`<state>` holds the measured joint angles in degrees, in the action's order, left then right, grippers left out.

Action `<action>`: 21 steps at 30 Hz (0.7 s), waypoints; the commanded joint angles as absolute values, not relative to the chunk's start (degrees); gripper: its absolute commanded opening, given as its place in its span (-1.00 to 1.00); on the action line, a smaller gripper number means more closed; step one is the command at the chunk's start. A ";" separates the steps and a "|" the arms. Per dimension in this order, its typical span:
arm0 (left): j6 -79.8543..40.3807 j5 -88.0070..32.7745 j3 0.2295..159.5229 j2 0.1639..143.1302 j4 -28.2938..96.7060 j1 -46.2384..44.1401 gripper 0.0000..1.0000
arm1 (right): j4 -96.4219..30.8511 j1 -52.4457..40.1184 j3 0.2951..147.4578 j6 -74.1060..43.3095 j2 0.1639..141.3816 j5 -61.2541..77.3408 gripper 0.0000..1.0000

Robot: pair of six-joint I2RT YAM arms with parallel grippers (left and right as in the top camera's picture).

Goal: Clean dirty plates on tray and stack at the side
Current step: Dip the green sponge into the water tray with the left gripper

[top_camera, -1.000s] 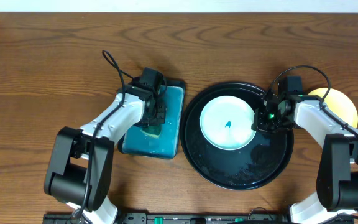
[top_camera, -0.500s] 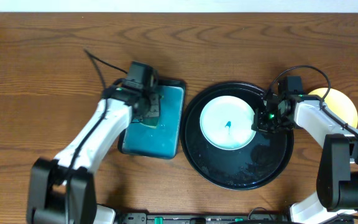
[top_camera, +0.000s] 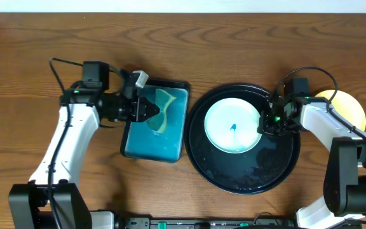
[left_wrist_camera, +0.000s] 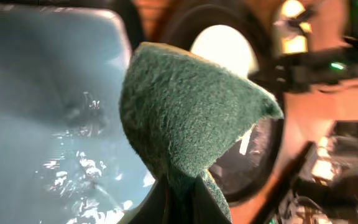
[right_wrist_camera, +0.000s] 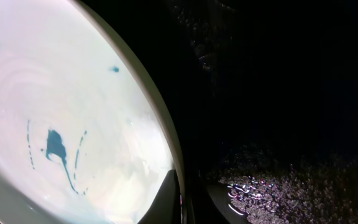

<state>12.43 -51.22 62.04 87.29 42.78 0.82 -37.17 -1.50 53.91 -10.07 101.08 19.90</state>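
A pale mint-white plate (top_camera: pixel 232 127) with a small dark teal mark lies in the round black tray (top_camera: pixel 246 178); it also shows in the right wrist view (right_wrist_camera: pixel 73 118). My right gripper (top_camera: pixel 267 122) is shut on this plate's right rim (right_wrist_camera: pixel 182 199). A pale yellow plate (top_camera: pixel 354 108) lies on the table right of the tray, partly hidden by the right arm. My left gripper (top_camera: pixel 146 109) is shut on a green sponge (top_camera: pixel 161 111), held above the teal tray; the sponge shows in the middle of the left wrist view (left_wrist_camera: pixel 185 118).
A teal rectangular tray (top_camera: pixel 154 143) with water on it lies left of the black tray. The black tray's floor is wet (right_wrist_camera: pixel 278 180). Brown wooden table (top_camera: pixel 183 44) all around.
My left arm has swung out to the left and lifted the sponge off the teal tray. The right arm and the plate have not moved.
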 commanded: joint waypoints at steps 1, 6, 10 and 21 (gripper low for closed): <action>23.00 -61.12 61.93 87.02 43.70 4.51 -0.86 | -37.76 -2.42 53.15 -10.20 101.89 15.84 -0.97; 23.59 -63.88 61.93 87.02 43.70 8.54 -0.85 | -37.76 -2.42 53.12 -10.20 101.89 15.84 -0.97; 23.99 -64.05 61.91 87.02 43.70 8.84 -0.86 | -37.74 -2.42 53.15 -10.20 101.89 15.81 -0.97; 23.97 -64.05 61.91 87.02 43.70 8.84 -0.85 | -37.74 -2.42 53.15 -10.20 101.89 15.84 -0.98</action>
<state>22.79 -61.60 62.04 87.29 43.53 8.58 -37.23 -1.58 53.95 -10.07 101.08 19.73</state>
